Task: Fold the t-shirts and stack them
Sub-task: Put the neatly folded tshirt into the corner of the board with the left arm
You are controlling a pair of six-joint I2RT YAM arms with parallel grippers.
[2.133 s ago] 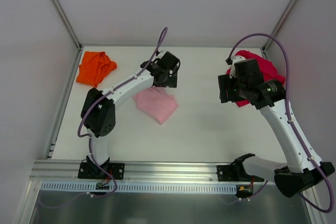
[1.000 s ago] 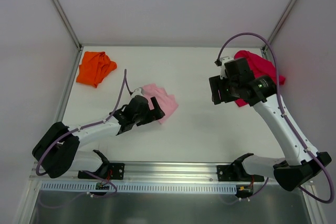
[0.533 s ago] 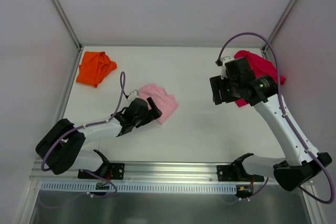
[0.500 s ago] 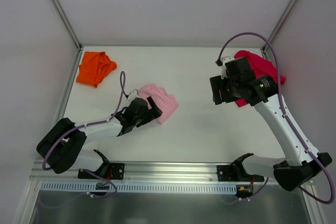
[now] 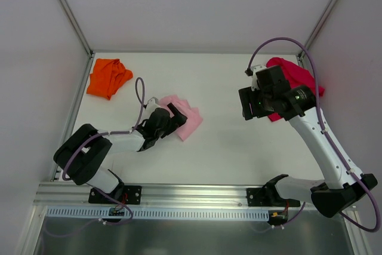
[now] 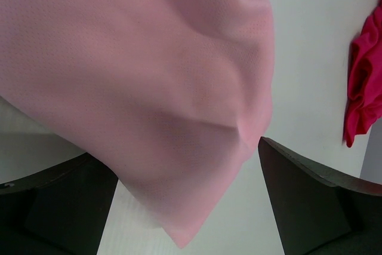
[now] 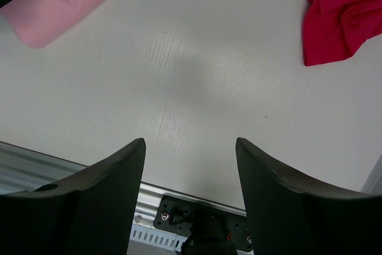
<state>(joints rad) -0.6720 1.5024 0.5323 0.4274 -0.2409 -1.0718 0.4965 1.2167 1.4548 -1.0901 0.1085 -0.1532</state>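
White bench with two arms and three t-shirts. The right arm reaches over the bench's right half. The left arm lies low across its left half. The crimson t-shirt, crumpled, lies just beyond and to the right of the right end effector, partly hidden by the wrist. The orange t-shirt, crumpled, lies well to the left of and beyond the left end effector. The light pink t-shirt lies directly ahead of the left end effector. Its near corner sits between the widely spread fingers, which do not pinch it. The right end effector's jaws stand parted with nothing between them and bare bench below.
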